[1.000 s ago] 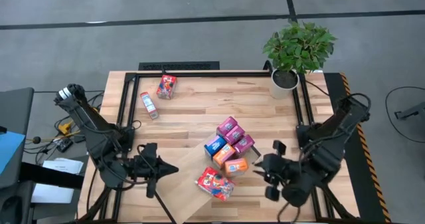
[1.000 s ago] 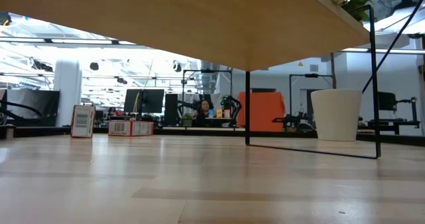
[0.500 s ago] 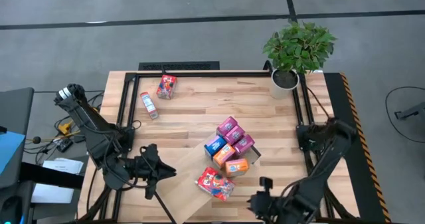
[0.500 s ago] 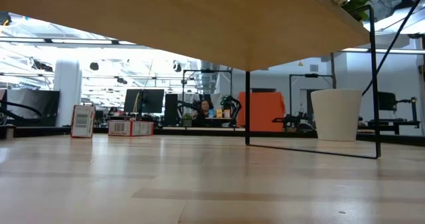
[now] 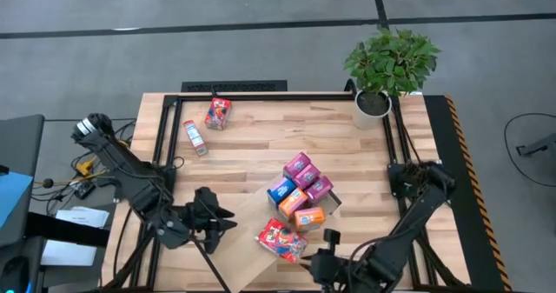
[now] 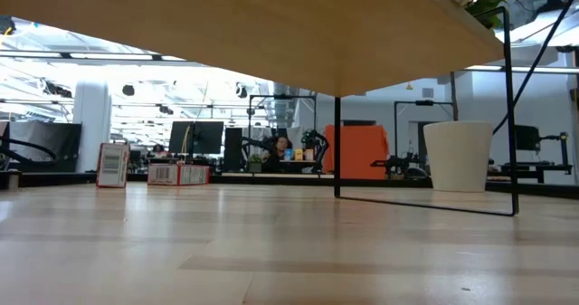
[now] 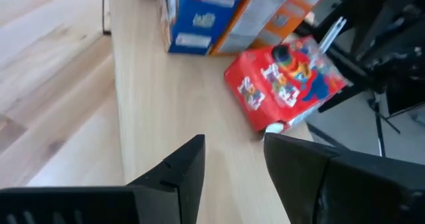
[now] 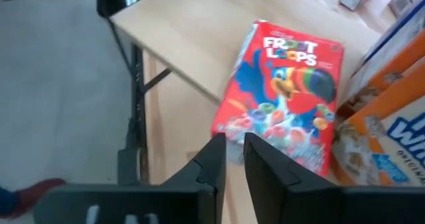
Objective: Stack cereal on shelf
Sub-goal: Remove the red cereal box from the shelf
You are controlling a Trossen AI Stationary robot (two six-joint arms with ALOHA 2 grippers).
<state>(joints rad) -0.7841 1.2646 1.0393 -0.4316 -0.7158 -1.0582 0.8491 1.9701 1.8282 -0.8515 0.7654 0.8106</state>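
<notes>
The left arm is stretched low across the table's left side, and the left gripper (image 5: 228,223) is held just off the near left part of the shelf (image 5: 252,215). In its wrist view its two dark fingers (image 7: 189,167) are spread with a clear gap between them, and nothing is pinched. The red cereal box (image 7: 287,83) lies flat on the pale board just beyond those fingers, apart from them.

The right arm is folded down along the table's right edge and bent toward the near edge, with the right gripper (image 5: 323,256) placed just beside the same red box (image 5: 280,239), at its near right corner. In the right wrist view the fingers (image 8: 216,159) are drawn close, only a narrow slit showing; whether anything is pinched cannot be told. The red box (image 8: 282,94) lies face up directly ahead of them, its glossy printed front showing a toucan.

A cluster of small cardboard boxes (image 5: 300,189), pink, blue and orange, stands on the board beyond the red one. Two more boxes (image 5: 207,123) lie well apart on the planked wooden table (image 5: 261,132), near its far left corner. The board is smooth pale wood with thin black metal legs.
</notes>
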